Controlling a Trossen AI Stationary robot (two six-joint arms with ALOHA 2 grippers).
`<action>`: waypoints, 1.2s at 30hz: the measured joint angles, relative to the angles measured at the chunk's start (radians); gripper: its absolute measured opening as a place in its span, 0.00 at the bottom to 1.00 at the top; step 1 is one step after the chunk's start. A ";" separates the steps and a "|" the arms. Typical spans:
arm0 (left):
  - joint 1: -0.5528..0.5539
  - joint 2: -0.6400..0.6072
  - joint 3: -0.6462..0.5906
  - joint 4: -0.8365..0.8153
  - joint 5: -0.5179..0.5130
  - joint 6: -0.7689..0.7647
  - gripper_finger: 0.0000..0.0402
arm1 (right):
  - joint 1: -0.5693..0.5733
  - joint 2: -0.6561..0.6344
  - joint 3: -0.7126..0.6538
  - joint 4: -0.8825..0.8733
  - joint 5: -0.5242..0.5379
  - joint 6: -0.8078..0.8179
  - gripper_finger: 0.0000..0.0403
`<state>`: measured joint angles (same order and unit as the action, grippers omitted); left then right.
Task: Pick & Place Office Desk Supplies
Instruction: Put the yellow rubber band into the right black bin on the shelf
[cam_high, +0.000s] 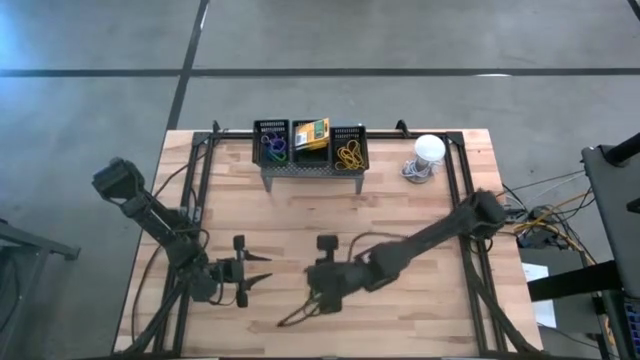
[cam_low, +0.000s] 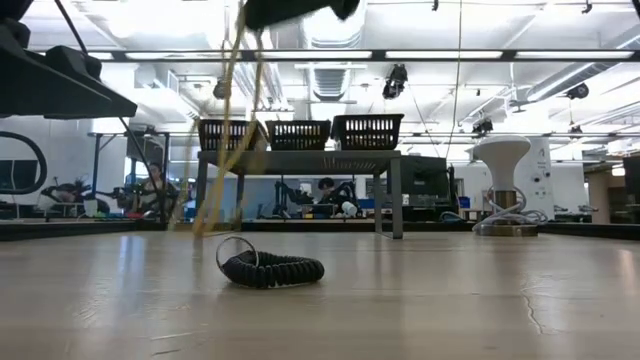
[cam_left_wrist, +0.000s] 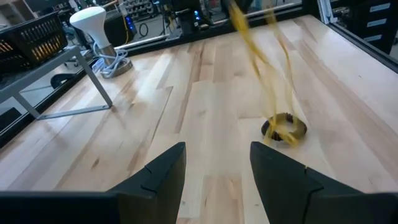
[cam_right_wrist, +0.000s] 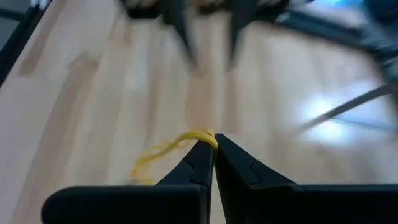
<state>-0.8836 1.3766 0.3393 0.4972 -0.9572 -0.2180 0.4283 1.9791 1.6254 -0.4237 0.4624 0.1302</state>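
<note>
Beyond our pale wooden desk (cam_high: 400, 300) lies a lab with ceiling strip lights and grey concrete floor. Our right hand (cam_right_wrist: 211, 144), fingers pressed together, pinches a yellow band (cam_right_wrist: 163, 152) above a black coiled loop (cam_low: 270, 268). Our left hand (cam_left_wrist: 214, 165) waits nearby, spread. Three black mesh baskets (cam_high: 310, 146) top the grey stand (cam_low: 300, 160).

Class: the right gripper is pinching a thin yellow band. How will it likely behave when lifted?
Probably floppy: the yellow band trails limp from the shut right gripper. Likely very light, being so thin. It may sway: it dangles in long loose strands above the black loop.
</note>
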 joint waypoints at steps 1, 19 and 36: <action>0.002 0.000 0.000 0.000 0.000 0.000 0.46 | -0.002 -0.029 -0.001 -0.009 0.007 -0.023 0.02; 0.009 0.000 -0.006 -0.001 0.000 -0.006 0.46 | -0.060 -0.213 -0.286 -0.111 0.063 0.263 0.07; 0.021 0.000 -0.016 0.000 0.000 -0.027 0.46 | -0.073 -0.203 -0.393 -0.231 0.119 0.546 0.36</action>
<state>-0.8631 1.3762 0.3232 0.4969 -0.9571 -0.2447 0.3552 1.7766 1.2327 -0.6547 0.5811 0.6767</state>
